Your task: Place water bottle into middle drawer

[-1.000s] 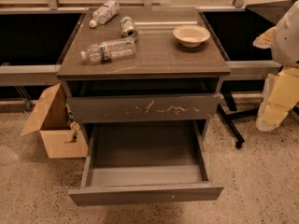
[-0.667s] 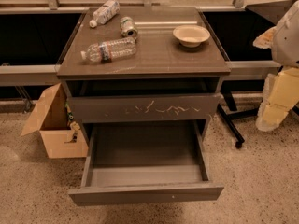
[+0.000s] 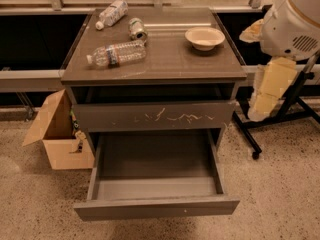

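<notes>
The water bottle (image 3: 117,54) lies on its side on the cabinet top (image 3: 175,64), left of the middle, with its white cap pointing left. The middle drawer (image 3: 157,208) is pulled out below it, and its grey inside holds nothing. My gripper (image 3: 267,96) hangs at the right edge of the view, beside the cabinet and below the white arm housing (image 3: 295,24). It is well away from the bottle and holds nothing I can see.
A shorter bottle with a white label (image 3: 111,14) and a metal can (image 3: 137,29) lie at the back left of the top. A beige bowl (image 3: 205,37) stands at the back right. The scratched drawer front (image 3: 155,116) is closed. A cardboard box (image 3: 57,134) sits on the floor at the left. Black stand legs (image 3: 280,119) are at the right.
</notes>
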Robot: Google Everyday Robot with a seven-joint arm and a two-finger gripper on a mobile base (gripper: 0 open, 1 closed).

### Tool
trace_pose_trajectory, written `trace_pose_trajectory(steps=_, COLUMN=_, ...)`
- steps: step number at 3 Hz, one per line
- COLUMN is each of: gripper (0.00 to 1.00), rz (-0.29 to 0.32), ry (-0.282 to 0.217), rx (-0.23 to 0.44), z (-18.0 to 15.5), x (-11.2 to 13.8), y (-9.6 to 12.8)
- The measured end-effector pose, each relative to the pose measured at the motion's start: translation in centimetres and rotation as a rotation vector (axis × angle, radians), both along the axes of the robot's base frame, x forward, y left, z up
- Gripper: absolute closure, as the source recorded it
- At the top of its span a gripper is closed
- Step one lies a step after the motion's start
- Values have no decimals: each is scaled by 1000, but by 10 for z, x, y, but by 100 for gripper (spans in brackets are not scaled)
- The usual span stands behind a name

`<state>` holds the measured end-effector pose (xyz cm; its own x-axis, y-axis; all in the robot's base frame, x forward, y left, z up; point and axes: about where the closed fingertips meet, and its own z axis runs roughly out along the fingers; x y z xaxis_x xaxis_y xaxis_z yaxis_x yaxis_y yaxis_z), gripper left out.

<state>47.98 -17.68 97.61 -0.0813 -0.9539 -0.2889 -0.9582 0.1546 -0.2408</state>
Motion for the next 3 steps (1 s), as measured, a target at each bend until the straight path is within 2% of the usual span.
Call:
trace_pose_trajectory(steps=1, gripper=0, rz=92, ry=-11, rx=70, z=-3, x=30, y=33)
trace_pose_trajectory(steps=2, gripper=0, rz=141, ry=-19, rx=148, z=-8, x=54, y=61)
trace_pose_trajectory(steps=3, gripper=0, rz=159, ry=-11, rx=237, z=-21, x=80, y=86)
